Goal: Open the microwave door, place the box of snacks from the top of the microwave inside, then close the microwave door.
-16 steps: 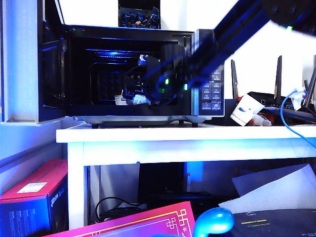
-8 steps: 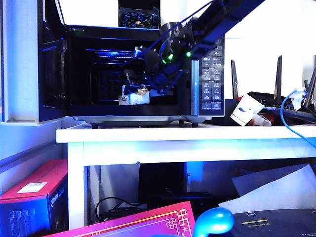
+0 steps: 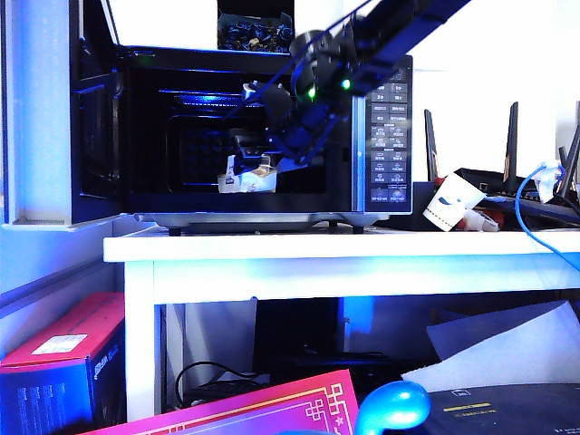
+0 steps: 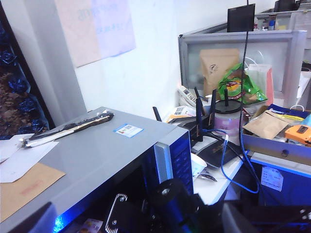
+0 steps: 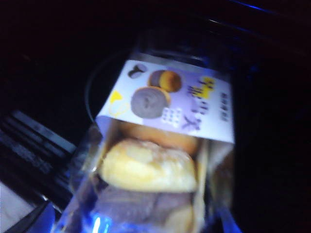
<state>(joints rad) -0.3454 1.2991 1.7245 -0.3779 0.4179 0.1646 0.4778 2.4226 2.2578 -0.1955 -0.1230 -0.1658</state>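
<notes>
The microwave door [image 3: 91,136] is standing swung open at far left. The left gripper is staying out of sight, jaws spread. Inside the microwave [image 3: 381,136], the box of snacks [image 3: 246,178] is lying just below the right gripper [image 3: 258,149], whose spread jaws are partly lost in darkness.

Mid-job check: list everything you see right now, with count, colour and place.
microwave: one, black front, silver casing, on the white table.
microwave door: one, black, swung open at the left.
box of snacks: one, pale see-through, on the floor inside the cavity.
black carton: one, blue-wrapped sweets, behind the microwave.
paper cup: one, white with blue print, lying right of the microwave.
routers: black, antennas up, far right.
red box: one, under the table, left.
right gripper: open, just above the box inside the cavity.
left gripper: not in view.
</notes>
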